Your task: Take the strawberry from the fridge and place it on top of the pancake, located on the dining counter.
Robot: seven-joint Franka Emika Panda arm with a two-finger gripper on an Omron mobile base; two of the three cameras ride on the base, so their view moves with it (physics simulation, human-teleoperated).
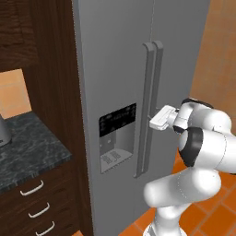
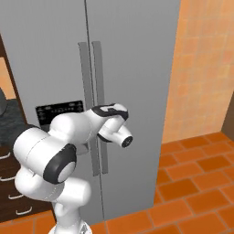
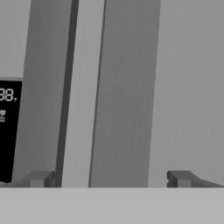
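Fridge (image 1: 115,69) doors are both shut, their two long vertical handles (image 1: 152,92) running side by side down the middle seam. The gripper (image 3: 111,178) is right at those handles, about level with the black dispenser panel (image 1: 117,120) on the left door. In the hand view its two fingertips (image 3: 41,178) stand wide apart, with only the right handle bar framed in the gap between them and nothing held; whether a fingertip touches a handle cannot be told. In the left base view the white hand (image 1: 162,118) reaches in from the right and meets the handles at mid-height. In the right base view the arm (image 2: 68,137) bends across the front of the doors. The strawberry cannot be seen behind the shut doors. Left of the fridge stands a dark wooden cabinet (image 1: 32,198) with a black speckled desk top (image 1: 27,147) and white drawer pulls. The floor (image 2: 192,183) is orange tile.
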